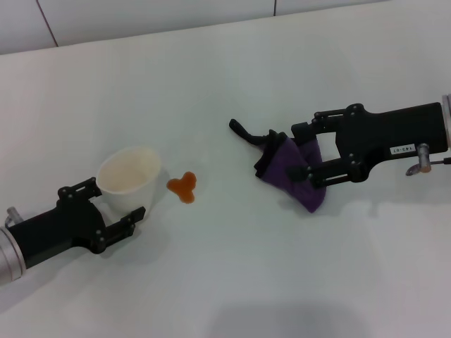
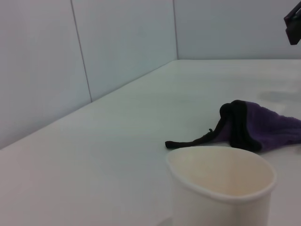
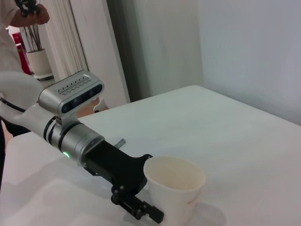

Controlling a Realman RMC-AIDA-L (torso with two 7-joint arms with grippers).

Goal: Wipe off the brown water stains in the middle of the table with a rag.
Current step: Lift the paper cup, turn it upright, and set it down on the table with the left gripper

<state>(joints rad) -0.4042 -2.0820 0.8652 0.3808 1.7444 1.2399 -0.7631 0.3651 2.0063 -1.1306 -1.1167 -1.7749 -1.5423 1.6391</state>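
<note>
You will find just one piece of writing: a small white label on the side of the right arm's black housing (image 1: 399,150), behind the gripper. It seems to carry a short code of digits, printed upside down in the head view, but it is too small to read with certainty.
</note>
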